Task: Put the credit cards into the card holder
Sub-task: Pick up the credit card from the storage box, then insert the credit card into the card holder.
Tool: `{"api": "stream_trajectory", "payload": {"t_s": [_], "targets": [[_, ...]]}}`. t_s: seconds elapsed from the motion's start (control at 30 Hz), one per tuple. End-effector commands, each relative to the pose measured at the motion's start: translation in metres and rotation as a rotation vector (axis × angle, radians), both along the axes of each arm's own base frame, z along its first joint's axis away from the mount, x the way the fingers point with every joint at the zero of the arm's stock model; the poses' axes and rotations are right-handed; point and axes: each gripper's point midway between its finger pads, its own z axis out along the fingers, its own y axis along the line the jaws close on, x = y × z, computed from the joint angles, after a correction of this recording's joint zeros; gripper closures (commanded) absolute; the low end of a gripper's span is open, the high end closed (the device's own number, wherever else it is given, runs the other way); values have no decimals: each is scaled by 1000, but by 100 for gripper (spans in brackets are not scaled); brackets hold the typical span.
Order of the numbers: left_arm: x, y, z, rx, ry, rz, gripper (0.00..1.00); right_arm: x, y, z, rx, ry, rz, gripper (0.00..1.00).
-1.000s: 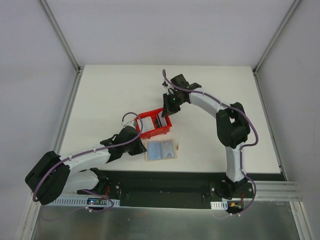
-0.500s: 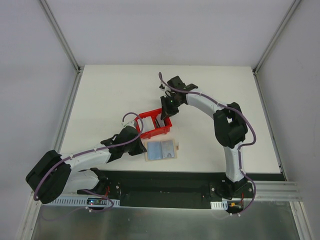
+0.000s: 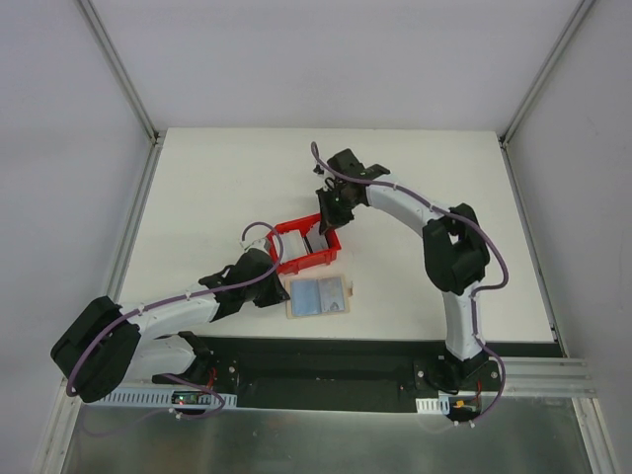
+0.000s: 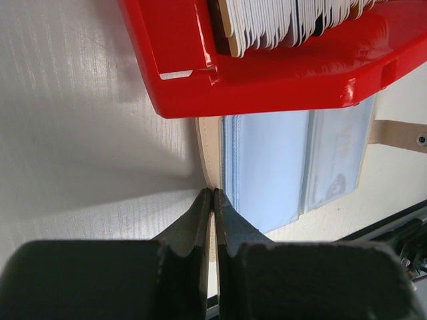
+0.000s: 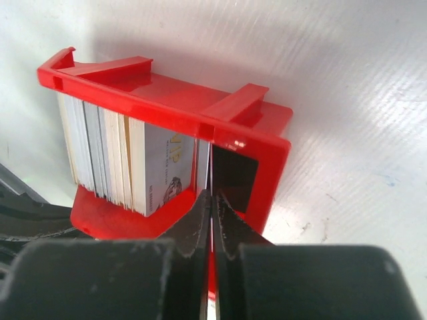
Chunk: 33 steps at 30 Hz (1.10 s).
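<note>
The tan card holder (image 3: 318, 296) lies open and flat just in front of the red bin (image 3: 318, 262), its pale blue lining (image 4: 280, 160) facing up. My left gripper (image 4: 212, 193) is shut on the holder's tan left edge. Several whitish credit cards (image 5: 107, 160) stand on edge in the bin (image 5: 167, 100), the front one printed (image 5: 163, 170). A black card (image 5: 233, 180) leans at the bin's right wall. My right gripper (image 5: 211, 195) reaches down into the bin and is shut on the black card, seen edge-on between its fingers.
The holder's snap strap (image 4: 400, 133) sticks out to the right. The red bin has a divider rib (image 5: 240, 100) on its rim. The table's black front rail (image 3: 326, 355) runs just in front of the holder.
The right gripper has shifted slightly left, and its jaws are shut on a card. The left arm has not moved.
</note>
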Motion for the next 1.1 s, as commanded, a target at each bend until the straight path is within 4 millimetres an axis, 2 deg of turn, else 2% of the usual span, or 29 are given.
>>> {"api": "stream_trajectory", "payload": {"t_s": [0.0, 0.13, 0.3, 0.47, 0.53, 0.57, 0.67, 0.8, 0.87, 1.07], "targets": [[9, -7, 15, -36, -45, -15, 100, 10, -10, 63, 24, -163, -22, 100], [8, -7, 16, -42, -45, -19, 100, 9, -14, 92, 59, -230, -39, 100], [5, -6, 14, -42, -38, -23, 100, 1, -24, 115, 85, -279, -60, 100], [-1, -3, 11, -50, -30, -22, 100, -23, -31, 129, 164, -265, -80, 100], [-4, -1, 10, -55, -29, -18, 100, -41, -34, 127, 216, -237, -95, 100], [-5, 0, 9, -55, -29, -17, 100, -55, -36, 116, 239, -184, -111, 100], [-10, 3, 6, -58, -20, -20, 100, -85, -31, 109, 367, -96, -136, 100], [-17, 4, 1, -60, -1, -36, 100, -116, -28, 87, 460, 3, -156, 100], [-19, 4, -1, -59, 2, -44, 100, -127, -24, 73, 477, 38, -151, 100], [-19, 4, -1, -50, -4, -72, 100, -136, -17, 40, 473, 117, -142, 100]]}}
